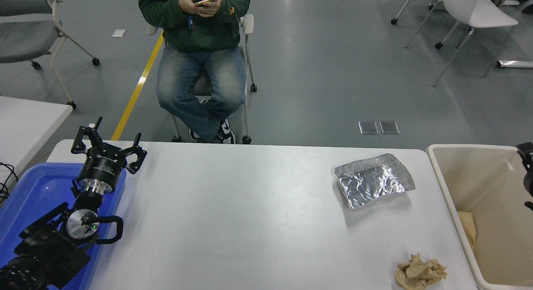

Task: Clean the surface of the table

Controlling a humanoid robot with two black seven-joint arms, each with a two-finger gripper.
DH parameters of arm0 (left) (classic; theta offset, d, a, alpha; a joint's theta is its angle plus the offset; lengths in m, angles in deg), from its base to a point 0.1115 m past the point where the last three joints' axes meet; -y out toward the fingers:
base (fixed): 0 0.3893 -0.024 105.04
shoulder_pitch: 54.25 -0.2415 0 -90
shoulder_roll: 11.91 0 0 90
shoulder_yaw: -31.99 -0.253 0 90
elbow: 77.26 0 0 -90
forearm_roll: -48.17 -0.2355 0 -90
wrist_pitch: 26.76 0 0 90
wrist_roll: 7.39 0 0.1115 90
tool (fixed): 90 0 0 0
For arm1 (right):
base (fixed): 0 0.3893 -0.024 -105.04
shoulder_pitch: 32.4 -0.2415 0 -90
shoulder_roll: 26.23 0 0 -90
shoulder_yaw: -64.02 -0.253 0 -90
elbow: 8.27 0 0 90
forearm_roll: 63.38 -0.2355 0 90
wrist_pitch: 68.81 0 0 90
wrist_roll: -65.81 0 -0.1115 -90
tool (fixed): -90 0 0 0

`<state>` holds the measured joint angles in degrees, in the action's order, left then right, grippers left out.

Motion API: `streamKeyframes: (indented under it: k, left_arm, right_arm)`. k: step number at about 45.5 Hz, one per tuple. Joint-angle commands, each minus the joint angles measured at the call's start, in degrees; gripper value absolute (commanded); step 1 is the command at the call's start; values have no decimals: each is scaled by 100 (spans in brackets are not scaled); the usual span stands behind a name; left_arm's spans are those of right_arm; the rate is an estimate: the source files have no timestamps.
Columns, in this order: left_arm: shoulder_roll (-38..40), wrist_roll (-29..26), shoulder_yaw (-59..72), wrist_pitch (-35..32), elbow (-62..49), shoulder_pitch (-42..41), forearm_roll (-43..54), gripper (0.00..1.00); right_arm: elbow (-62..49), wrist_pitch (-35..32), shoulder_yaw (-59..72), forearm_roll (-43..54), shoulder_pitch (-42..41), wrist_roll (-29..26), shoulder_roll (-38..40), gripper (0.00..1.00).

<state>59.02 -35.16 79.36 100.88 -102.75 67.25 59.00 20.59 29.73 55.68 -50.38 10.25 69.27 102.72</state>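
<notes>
The crumpled brown paper wad [420, 272] is being left at seven o'clock of the barely seen right gripper [528, 173], jaws' state untellable, on the white bench [250, 215].

The left arm lies parked at the lower left, its wrist angled up and away from the camera, with the left gripper [109, 147] spread open, while only a sliver of the right gripper [528, 173] shows at the right edge.

We see a cream bin [483, 211]. Left of it lies a shiny foil pouch [373, 180]. A crumpled brown paper [419, 272] sits just beside the bin.
</notes>
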Motion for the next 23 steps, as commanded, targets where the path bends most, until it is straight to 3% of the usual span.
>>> streamKeyframes:
  k: [1, 23]
  left_arm:
    - [0, 0, 0, -2, 0, 6, -1, 100]
    - [0, 0, 0, -2, 0, -3, -1, 100]
  right_arm:
    - [1454, -2, -792, -34, 59, 6, 456, 100]
    - [2861, 15, -2066, -43, 630, 32, -124, 100]
